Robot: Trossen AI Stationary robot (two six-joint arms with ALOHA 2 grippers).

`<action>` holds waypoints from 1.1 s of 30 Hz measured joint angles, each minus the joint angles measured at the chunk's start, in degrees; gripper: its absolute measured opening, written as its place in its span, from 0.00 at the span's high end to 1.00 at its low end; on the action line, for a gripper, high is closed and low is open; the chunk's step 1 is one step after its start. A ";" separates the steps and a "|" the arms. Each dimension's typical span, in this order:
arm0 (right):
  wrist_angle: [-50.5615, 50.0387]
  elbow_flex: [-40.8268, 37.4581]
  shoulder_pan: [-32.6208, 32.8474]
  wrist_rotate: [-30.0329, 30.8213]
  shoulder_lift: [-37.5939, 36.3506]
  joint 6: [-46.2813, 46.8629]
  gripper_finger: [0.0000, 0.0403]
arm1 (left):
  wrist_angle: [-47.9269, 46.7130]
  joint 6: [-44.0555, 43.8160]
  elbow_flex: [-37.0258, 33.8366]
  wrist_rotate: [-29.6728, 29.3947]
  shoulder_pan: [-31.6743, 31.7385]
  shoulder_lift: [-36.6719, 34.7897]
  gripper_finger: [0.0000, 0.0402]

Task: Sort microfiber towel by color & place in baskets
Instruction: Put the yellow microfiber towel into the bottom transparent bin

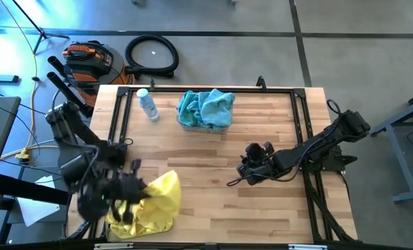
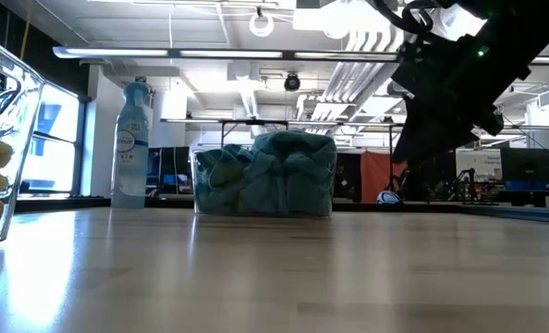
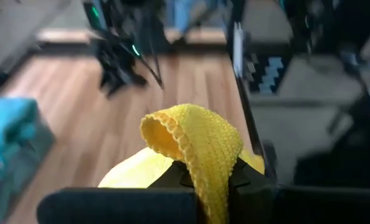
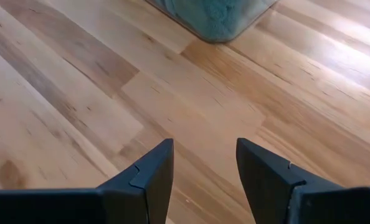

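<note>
My arms are dark, near black, built of jointed segments with black cables looped along them. Right fingers [image 4: 200, 180]: two matte charcoal wedges tapering to blunt tips, a fine seam line on each. The left gripper [image 3: 213, 186] sits in a broad dark housing. Small green lights, possibly status lamps, glow on my right arm [image 1: 311, 149].

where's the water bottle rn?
High view: the bottle stands at the table's far edge on the left side, just left of the bin of teal towels.
</note>
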 joint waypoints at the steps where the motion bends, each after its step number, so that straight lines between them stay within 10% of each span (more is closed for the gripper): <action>1: 0.29 -0.02 0.00 0.03 0.00 0.00 0.58 | -3.54 -2.09 1.96 0.91 -0.96 1.36 1.00; 14: 6.64 -0.02 0.00 0.11 0.00 -6.12 0.58 | -38.21 -46.98 10.74 24.18 -8.54 12.96 1.00; 33: 6.62 -0.02 0.00 0.30 0.00 -6.15 0.58 | -22.98 -56.48 -6.07 29.96 -13.58 20.76 1.00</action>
